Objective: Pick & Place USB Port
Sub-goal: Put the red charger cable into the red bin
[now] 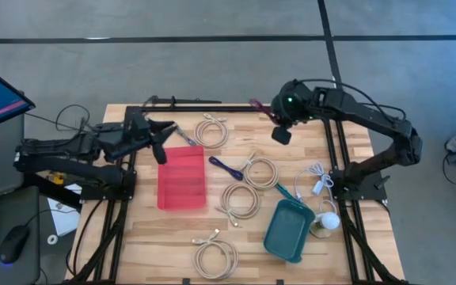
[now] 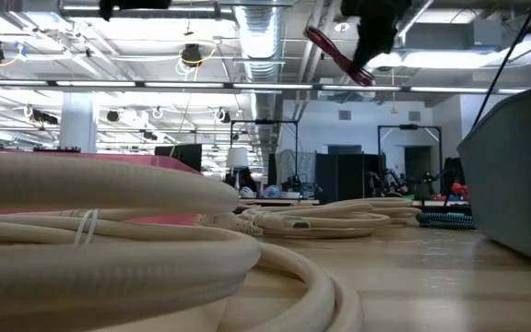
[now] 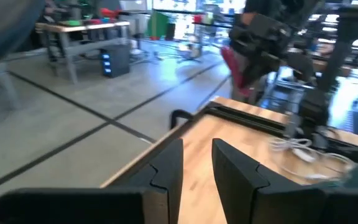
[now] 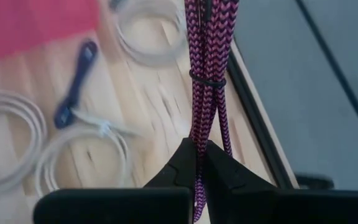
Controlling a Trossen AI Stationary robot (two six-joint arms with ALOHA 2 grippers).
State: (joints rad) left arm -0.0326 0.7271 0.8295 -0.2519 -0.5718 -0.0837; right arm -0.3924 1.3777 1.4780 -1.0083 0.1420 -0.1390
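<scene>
Right claw [image 4: 197,149] clamps the braided magenta cable [image 4: 205,68], lifted above the desk [image 1: 347,134] at upper centre-right of the high view.
Carry it level to the red tray [image 1: 182,178]; left claw [image 3: 196,163], narrowly parted, is moving at upper left.

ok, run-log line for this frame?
right end effector: shut on pink braided cable, raised over table's far edge | left end effector: open, empty, near red bin | cable not yet binned
</scene>
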